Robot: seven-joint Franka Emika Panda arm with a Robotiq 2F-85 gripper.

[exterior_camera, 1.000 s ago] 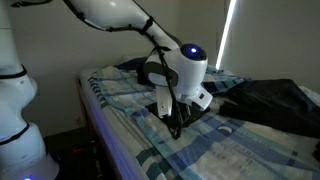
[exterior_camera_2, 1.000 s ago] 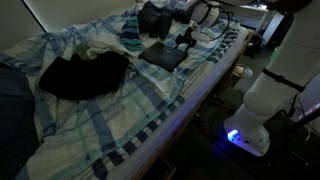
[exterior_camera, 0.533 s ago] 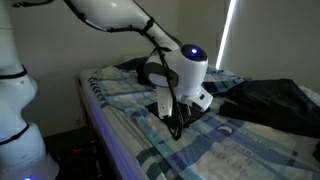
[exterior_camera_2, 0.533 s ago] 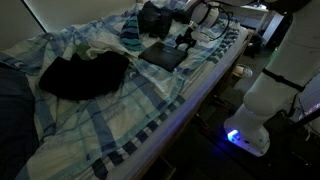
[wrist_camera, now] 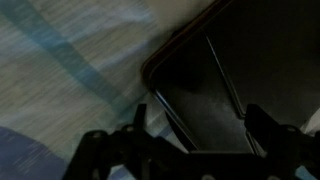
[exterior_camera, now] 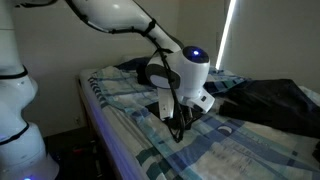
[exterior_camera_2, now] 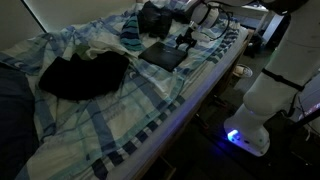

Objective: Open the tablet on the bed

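The tablet (exterior_camera_2: 163, 54) is a flat dark slab lying closed on the plaid bed (exterior_camera_2: 150, 105) near its far end. In the wrist view the tablet (wrist_camera: 230, 60) fills the upper right, and a thin brownish rim runs round its rounded corner. My gripper (wrist_camera: 200, 128) is open and hangs just above that corner. One finger (wrist_camera: 139, 125) is by the tablet's edge and the second finger (wrist_camera: 264, 124) is over its dark face. In both exterior views the gripper (exterior_camera: 177, 128) (exterior_camera_2: 186, 42) points down at the bed (exterior_camera: 120, 110). I cannot tell whether it touches the tablet.
A large rumpled dark cloth (exterior_camera_2: 85, 74) (exterior_camera: 272, 100) lies on the bedding beside the tablet. A bulky dark bag (exterior_camera_2: 154, 18) sits just behind the tablet. The robot's white base (exterior_camera_2: 258, 98) stands beside the bed's long edge.
The wrist has shifted very slightly sideways over the tablet. The tablet and the rest of the scene look the same.
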